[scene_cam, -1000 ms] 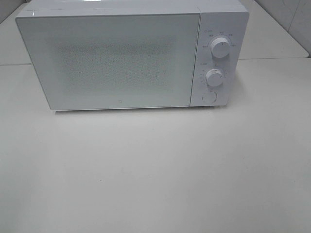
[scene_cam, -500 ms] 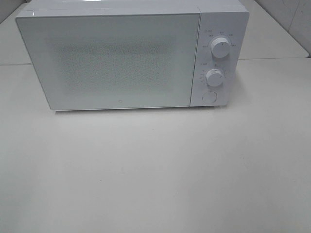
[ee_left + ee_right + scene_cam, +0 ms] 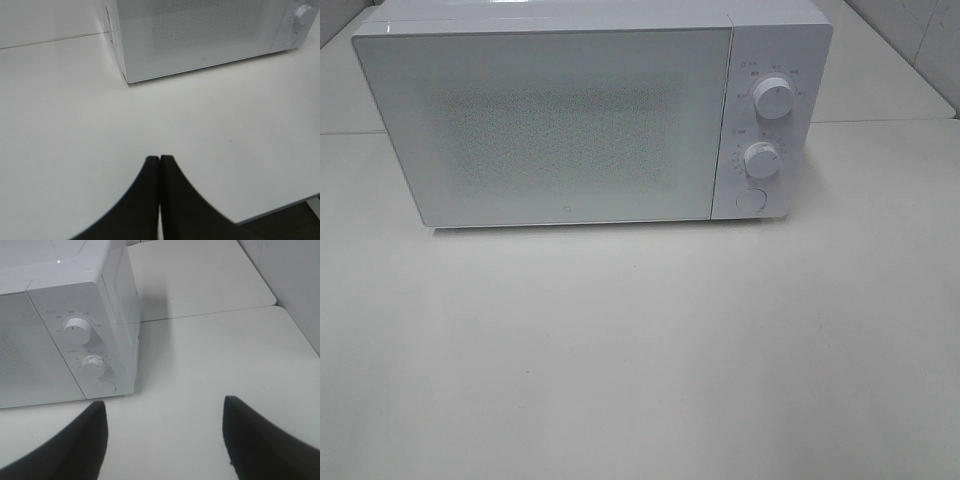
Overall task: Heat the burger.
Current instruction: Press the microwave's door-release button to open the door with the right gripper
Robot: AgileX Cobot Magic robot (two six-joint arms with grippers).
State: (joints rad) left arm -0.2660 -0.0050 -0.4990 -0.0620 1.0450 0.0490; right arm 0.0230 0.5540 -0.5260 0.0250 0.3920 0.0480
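Scene: A white microwave [image 3: 560, 120] stands on a pale table [image 3: 640, 350], seen from a high camera in front of it.
Door: The microwave door [image 3: 550, 130] is closed flush. Its wide panel is milky with a fine dotted mesh, and nothing can be made out behind it.
Controls: A narrow strip to the right of the door carries an upper dial [image 3: 775, 100], a lower dial [image 3: 761, 159] under it, and a round button [image 3: 750, 199] at the bottom.
Burger: The burger appears in no view, so its place cannot be told.
Left gripper: The left gripper [image 3: 159, 159] has its two dark fingers pressed together tip to tip with no gap, and it holds nothing. It hangs over bare table, well apart from the microwave's left front corner.
Right gripper: The right gripper [image 3: 165, 402] has its fingers spread wide, with only bare table between them, and it holds nothing. It sits in front of the microwave's right front corner, near the dials, and touches nothing.
Surroundings: A second pale tabletop lies behind the microwave.
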